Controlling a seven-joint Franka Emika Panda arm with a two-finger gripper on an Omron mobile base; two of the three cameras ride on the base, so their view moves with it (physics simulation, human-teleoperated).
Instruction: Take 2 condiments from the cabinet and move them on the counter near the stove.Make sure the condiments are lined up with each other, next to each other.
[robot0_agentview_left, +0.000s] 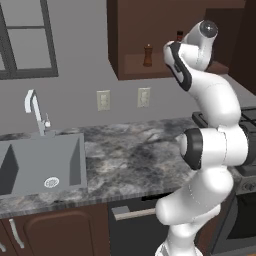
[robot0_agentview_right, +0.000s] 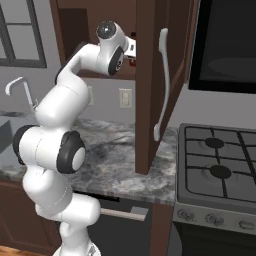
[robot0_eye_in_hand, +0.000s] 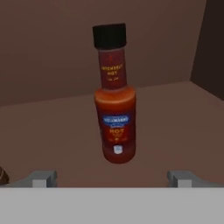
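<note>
Bottle (robot0_eye_in_hand: 115, 94), red sauce w/ black cap, upright on cabinet (robot0_agentview_left: 145, 65) shelf, centred ahead of gripper (robot0_eye_in_hand: 113, 178). Jaws wide, straddling approach, no contact yet. Pepper mill (robot0_agentview_left: 148, 55) beside bottle, same shelf.

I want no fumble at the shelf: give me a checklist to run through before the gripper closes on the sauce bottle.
1. Gripper open, fingertips spread wider than the bottle: ok.
2. Red sauce bottle upright on the cabinet shelf: ok.
3. Bottle centred between the fingertips: ok.
4. Fingertips already alongside the bottle body: not ok, they sit short of it.
5. Pepper mill apart from the bottle, out of the closing path: ok.
6. Free counter beside the stove for setting down: ok.
</note>
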